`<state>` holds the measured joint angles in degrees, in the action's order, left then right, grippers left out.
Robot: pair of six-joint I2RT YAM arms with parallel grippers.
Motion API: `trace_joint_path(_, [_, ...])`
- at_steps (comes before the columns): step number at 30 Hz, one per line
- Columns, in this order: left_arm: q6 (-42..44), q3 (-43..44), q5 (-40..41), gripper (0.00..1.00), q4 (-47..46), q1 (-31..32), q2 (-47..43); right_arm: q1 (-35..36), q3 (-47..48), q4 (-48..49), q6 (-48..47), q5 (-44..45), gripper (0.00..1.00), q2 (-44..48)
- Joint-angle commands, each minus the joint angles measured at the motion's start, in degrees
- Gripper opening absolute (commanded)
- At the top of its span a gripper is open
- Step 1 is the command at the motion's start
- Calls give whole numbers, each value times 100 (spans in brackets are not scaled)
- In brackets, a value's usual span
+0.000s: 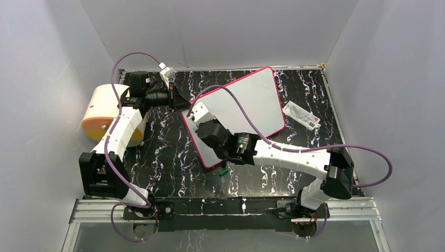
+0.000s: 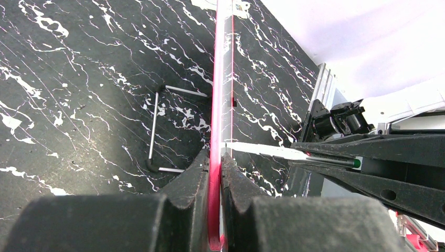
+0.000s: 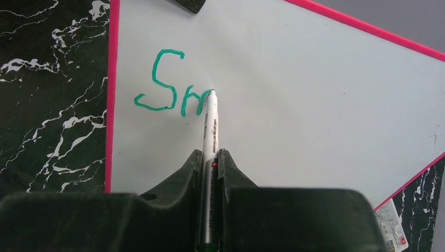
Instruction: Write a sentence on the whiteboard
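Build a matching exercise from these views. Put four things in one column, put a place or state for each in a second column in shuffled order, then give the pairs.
Column one:
1. whiteboard
2. marker
3. left gripper
4. packet

Column two:
a. lies on the table, right of the board
b. fingers shut on a pink rim
c. white face bearing a few teal letters
d. tip against the writing

Pairs: 1-c, 2-d, 3-b, 4-a
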<state>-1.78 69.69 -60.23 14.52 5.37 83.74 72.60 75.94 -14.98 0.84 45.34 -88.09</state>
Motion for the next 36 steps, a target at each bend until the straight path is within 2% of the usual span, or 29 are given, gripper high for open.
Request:
trace_joint_path(1, [217,-197,314,0,262,61,-25,-63,-38,96,52,221,0,186])
trace_joint_path(26, [215,-193,337,0,270,61,-34,-79,17,-599,455,-201,0,174])
trace_joint_path(36, [214,-193,336,0,266,61,-34,-79,-76,-433,485,-42,0,410])
